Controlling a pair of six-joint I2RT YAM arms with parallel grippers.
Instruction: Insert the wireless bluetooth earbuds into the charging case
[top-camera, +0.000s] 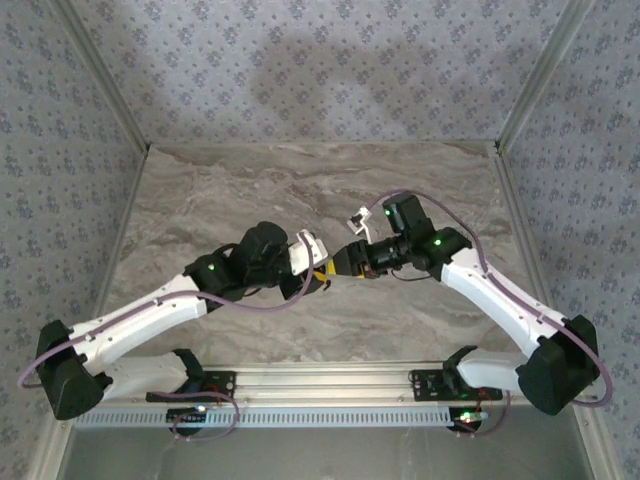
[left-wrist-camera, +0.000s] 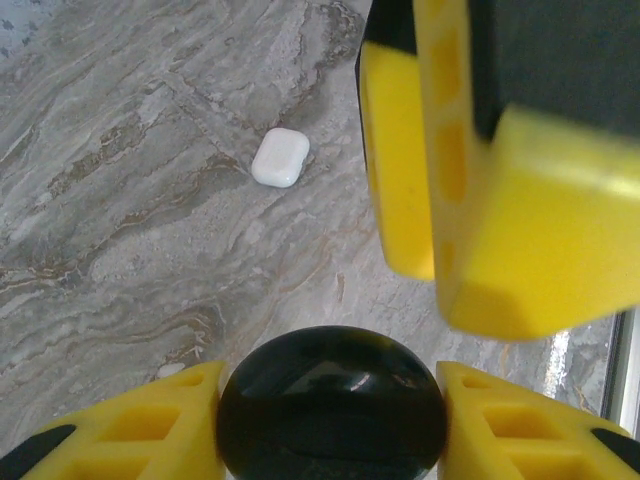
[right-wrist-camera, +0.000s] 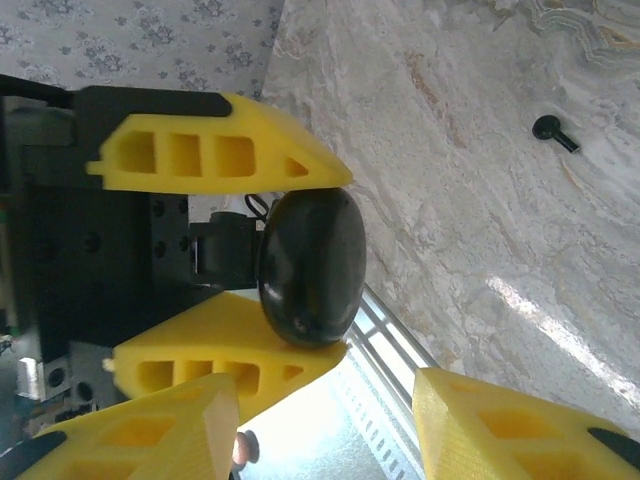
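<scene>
The charging case (left-wrist-camera: 330, 405) is a glossy black oval. My left gripper (left-wrist-camera: 330, 420) is shut on it, one yellow finger on each side. In the right wrist view the same case (right-wrist-camera: 312, 265) sits pinched between the left gripper's fingers (right-wrist-camera: 220, 155), held above the table. My right gripper (right-wrist-camera: 325, 400) stands open just short of the case, with nothing between its fingers. One tiny black earbud (right-wrist-camera: 555, 131) lies on the marble further off. In the top view the left gripper (top-camera: 322, 272) and the right gripper (top-camera: 350, 258) meet tip to tip at mid-table.
A small white rounded case-like object (left-wrist-camera: 280, 158) lies on the marble table (left-wrist-camera: 120, 220) beyond the left gripper. The right gripper's yellow fingers (left-wrist-camera: 520, 200) loom close at the upper right of the left wrist view. The metal rail (top-camera: 330, 385) runs along the table's near edge.
</scene>
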